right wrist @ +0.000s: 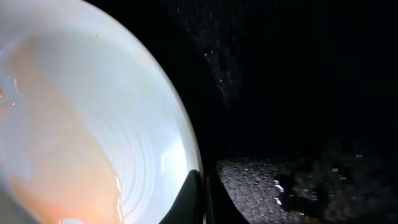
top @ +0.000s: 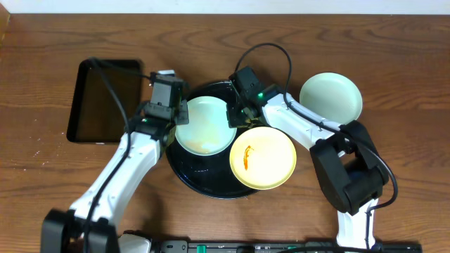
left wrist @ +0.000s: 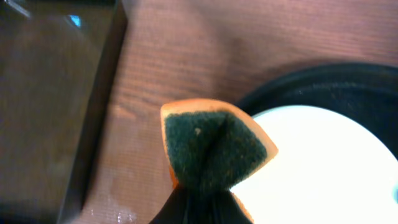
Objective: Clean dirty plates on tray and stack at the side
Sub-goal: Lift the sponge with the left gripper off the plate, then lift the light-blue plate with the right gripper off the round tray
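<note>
The round black tray holds a mint-blue plate with a faint orange smear and a pale yellow plate with an orange sauce streak, overlapping the tray's right rim. My left gripper is shut on an orange sponge with a dark green scrub face, at the mint plate's left rim. My right gripper is shut on the mint plate's right rim, over the tray floor. A second, clean mint plate sits on the table to the right.
A smaller rectangular black tray lies at the left, its edge also in the left wrist view. A black bar runs along the table's front edge. Cables loop above both wrists.
</note>
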Motion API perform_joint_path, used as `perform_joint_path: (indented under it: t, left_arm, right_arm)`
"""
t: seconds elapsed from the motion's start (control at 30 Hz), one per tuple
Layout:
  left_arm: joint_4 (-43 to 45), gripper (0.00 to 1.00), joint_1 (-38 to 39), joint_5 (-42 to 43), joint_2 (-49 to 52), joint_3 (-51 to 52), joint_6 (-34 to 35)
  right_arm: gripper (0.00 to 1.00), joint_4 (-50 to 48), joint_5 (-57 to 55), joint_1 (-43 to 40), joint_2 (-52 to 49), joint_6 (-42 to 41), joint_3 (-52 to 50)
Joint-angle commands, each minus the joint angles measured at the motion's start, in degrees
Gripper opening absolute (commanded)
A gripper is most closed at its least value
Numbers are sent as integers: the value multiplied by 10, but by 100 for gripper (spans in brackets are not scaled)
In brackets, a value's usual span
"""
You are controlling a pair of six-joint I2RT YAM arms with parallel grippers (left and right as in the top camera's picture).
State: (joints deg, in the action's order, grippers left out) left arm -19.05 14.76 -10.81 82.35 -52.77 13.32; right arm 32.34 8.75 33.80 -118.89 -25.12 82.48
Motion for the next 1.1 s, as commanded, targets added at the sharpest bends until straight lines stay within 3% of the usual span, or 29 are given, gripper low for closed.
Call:
perform_joint_path:
  t: [0.0, 0.23, 0.4, 0.63, 0.93, 1.07]
  left_arm:
    - [-41, 8, -3, 27, -22, 1, 53]
    - [-109, 7, -3, 43, -20, 2, 80]
    - [-103, 8, -2, 92, -19, 3, 80]
    - [-102, 8, -2, 94, -19, 4, 80]
    - [-103, 8, -2, 94, -19, 4, 80]
    - [-103, 8, -2, 94, -19, 4, 80]
  right_arm:
    - [1, 9, -30, -17, 17, 46, 39]
    - [1, 67, -94, -22, 49, 83, 94]
    - [1, 110, -149, -22, 67, 96, 123]
    - [1, 145, -238, -22, 103, 116, 144]
    - [1, 143, -250, -22, 177, 156, 146]
    - [15, 162, -219, -26, 165, 153, 146]
